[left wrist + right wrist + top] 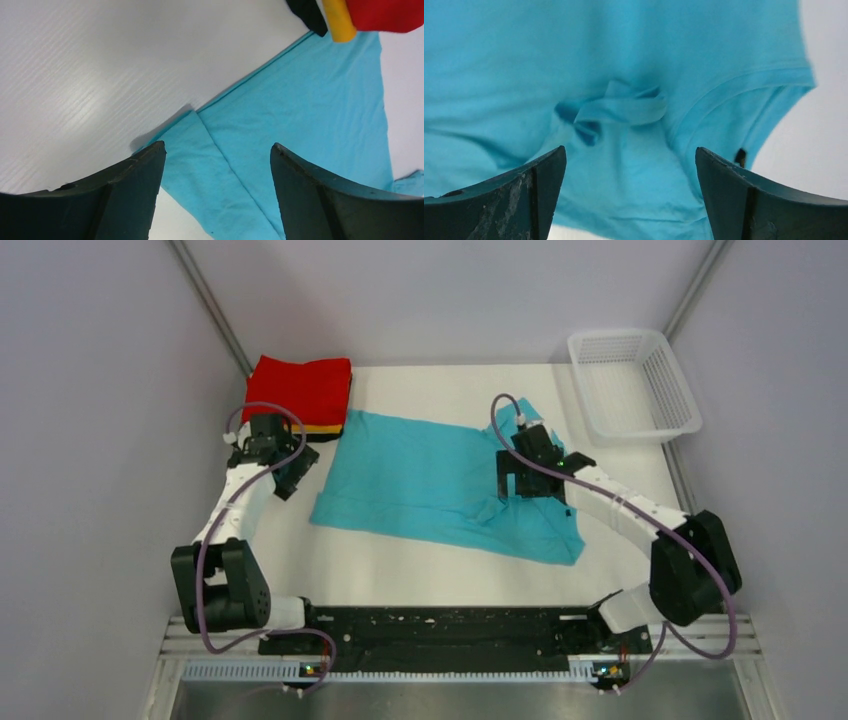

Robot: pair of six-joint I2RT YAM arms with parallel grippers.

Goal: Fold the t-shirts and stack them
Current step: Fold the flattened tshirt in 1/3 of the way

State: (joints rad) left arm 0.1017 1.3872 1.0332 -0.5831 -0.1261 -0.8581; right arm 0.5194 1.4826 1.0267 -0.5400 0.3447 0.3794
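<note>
A turquoise t-shirt (430,480) lies spread on the white table, partly folded along its near edge. A stack of folded tees sits at the back left: red (298,380) on top, orange and black edges below. My left gripper (290,475) is open and empty, above the shirt's left edge; its view shows the turquoise cloth (280,125), with a fold seam, between the fingers, and the stack's red (385,12), orange (339,22) and black (310,14) corners. My right gripper (520,480) is open above the shirt's right part; its view shows a bunched sleeve (624,107) and the dark neck label (740,157).
A white plastic mesh basket (632,385) stands at the back right corner. Grey walls close in the table on the left, back and right. The arm bases sit on a black rail (440,630) at the near edge.
</note>
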